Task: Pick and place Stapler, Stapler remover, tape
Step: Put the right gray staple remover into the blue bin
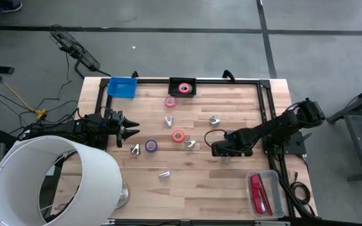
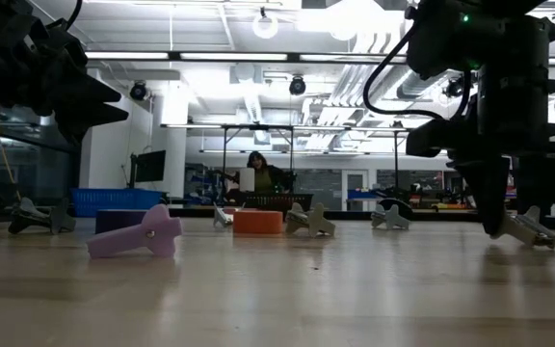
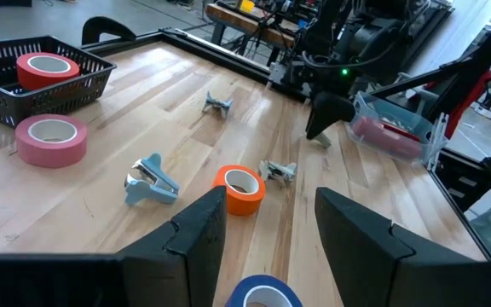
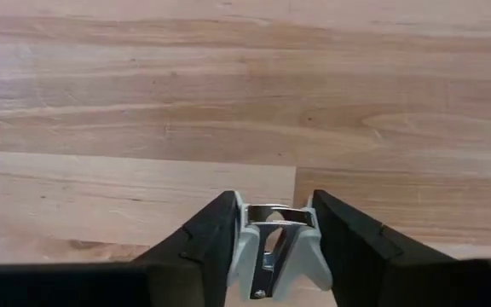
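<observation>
My right gripper [image 1: 225,152] points down at the table's right middle, shut on a grey-and-metal stapler remover [image 4: 273,247]. My left gripper [image 1: 131,130] hovers open at the left side, holding nothing. The red stapler [image 1: 258,191] lies in a clear tray [image 1: 274,182] at the near right corner. One red tape roll [image 1: 184,88] sits in a black basket [image 1: 182,80]. More tape lies flat on the wood: pink [image 1: 170,102], orange [image 1: 178,135] and purple [image 1: 151,145]. Several other removers lie loose, such as one [image 1: 214,119] and another [image 1: 135,149]. My right gripper pinches the stapler remover by its two grey plastic sides [image 4: 244,243], one finger on each side, coming from above and pointing down. In the low view the remover [image 2: 531,229] sticks out beside the fingertip at table level; whether it is lifted clear, I cannot tell.
A blue bin [image 1: 122,86] stands at the far left corner beside the black basket. A large white cylinder [image 1: 49,182] covers the near left corner. A black frame rail [image 1: 266,107] runs along the right edge. Bare wood lies near the middle [image 1: 200,188].
</observation>
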Controlling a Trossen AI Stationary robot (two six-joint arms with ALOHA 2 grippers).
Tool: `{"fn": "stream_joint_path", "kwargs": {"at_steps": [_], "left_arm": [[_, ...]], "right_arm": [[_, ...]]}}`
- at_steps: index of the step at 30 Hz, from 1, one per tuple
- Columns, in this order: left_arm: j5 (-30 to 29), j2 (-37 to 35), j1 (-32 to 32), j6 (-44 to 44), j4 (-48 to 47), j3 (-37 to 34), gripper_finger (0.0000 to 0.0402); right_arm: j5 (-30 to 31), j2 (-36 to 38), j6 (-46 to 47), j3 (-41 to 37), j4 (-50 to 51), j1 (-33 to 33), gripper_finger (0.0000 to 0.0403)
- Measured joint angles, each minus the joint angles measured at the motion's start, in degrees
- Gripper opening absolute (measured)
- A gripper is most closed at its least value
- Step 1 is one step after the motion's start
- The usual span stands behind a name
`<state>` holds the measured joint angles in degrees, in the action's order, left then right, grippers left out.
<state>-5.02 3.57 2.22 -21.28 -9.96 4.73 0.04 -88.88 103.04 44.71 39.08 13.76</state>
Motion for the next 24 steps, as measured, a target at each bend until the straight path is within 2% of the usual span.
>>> {"fn": "stream_joint_path", "kwargs": {"at_steps": [8, 17, 24], "left_arm": [[0.0, 0.0, -0.01, -0.02, 0.0, -0.02, 0.0177], [0.02, 0.0, 0.01, 0.01, 0.0, 0.0, 0.0177], [0.0, 0.0, 0.02, -0.02, 0.02, 0.0, 0.0177]], "right_arm": [[-0.22, 0.0, -1.53, 0.02, -0.38, 0.0, 0.0086], [1.22, 0.04, -3.6, 0.02, -1.53, 0.0, 0.0086], [5.12, 0.28, -8.15, 0.02, -5.58, -0.02, 0.0086]]}}
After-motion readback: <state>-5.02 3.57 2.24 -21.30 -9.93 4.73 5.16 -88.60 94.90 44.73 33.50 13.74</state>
